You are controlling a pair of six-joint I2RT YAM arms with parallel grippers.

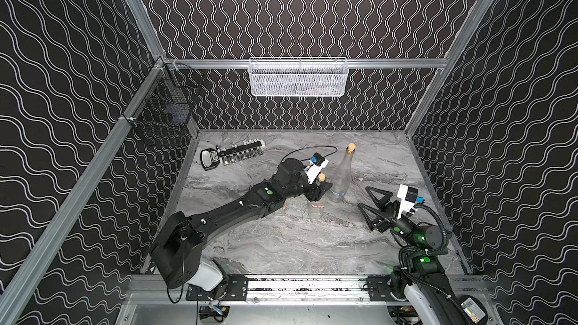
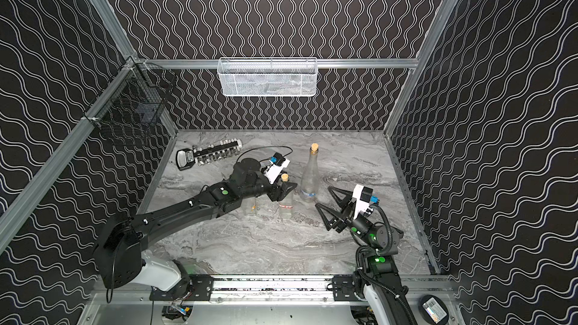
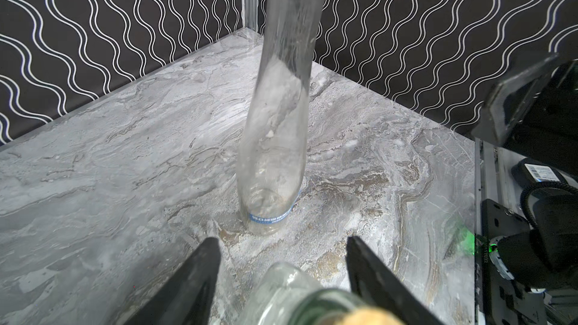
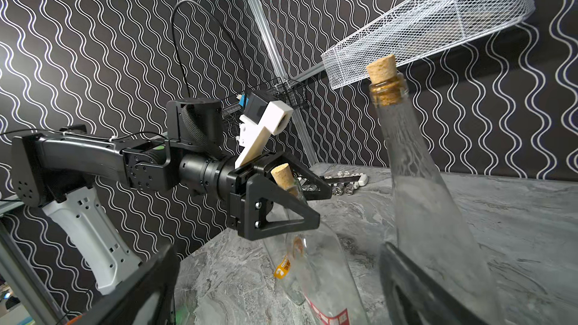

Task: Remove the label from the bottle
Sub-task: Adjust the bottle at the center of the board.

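At the far left of the grey marble table (image 1: 297, 245) lies a black rail of metal sockets (image 1: 234, 154). Nearer, beneath the left arm (image 2: 187, 211), stands a small clear glass bottle with an orange label (image 2: 250, 207), partly hidden. Right of it, mid-table, stands the short clear glass bottle with a cork (image 1: 316, 211), its red-and-white label (image 1: 316, 206) wrapped low on the body. The left gripper (image 1: 323, 190) straddles the neck below the cork, a finger on either side, but I cannot tell whether they pinch the glass. Just right and farther back stands a tall clear corked glass bottle (image 1: 342, 173) with a blue label band (image 1: 338, 194) near its base. Near it on the right, the right gripper (image 1: 363, 196) hangs spread wide, holding nothing.
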